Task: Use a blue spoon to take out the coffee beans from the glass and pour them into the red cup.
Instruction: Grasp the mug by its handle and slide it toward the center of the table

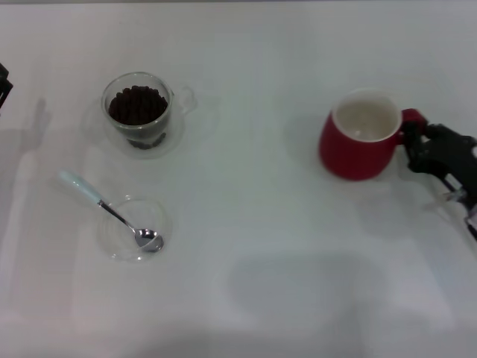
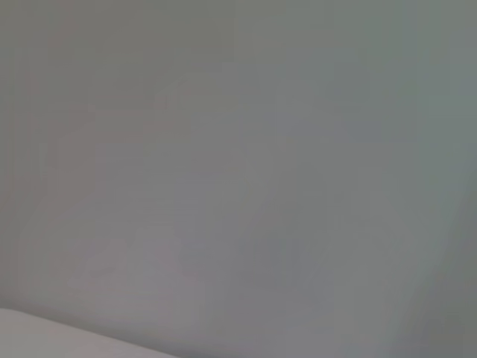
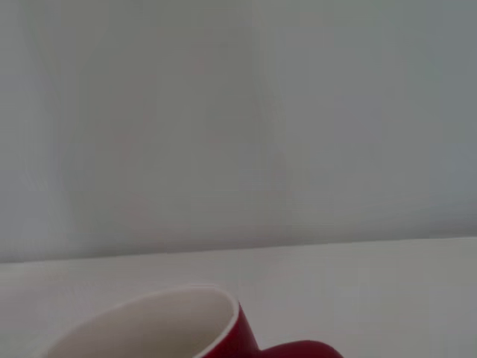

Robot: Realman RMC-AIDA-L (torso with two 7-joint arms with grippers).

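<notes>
The glass point(image 1: 141, 112) stands at the far left of the white table, filled with dark coffee beans point(image 1: 137, 104), its clear handle to the right. The blue spoon point(image 1: 112, 211) lies nearer me, its metal bowl in a shallow clear dish point(image 1: 134, 227) and its pale handle pointing away to the left. The red cup point(image 1: 358, 136) stands at the right, its white inside empty; it also shows in the right wrist view point(image 3: 240, 337). My right gripper point(image 1: 412, 142) is at the cup's handle, shut around it. My left gripper point(image 1: 3, 83) barely shows at the left edge.
The white table point(image 1: 253, 224) stretches bare between the glass and the red cup. The left wrist view shows only a plain pale surface.
</notes>
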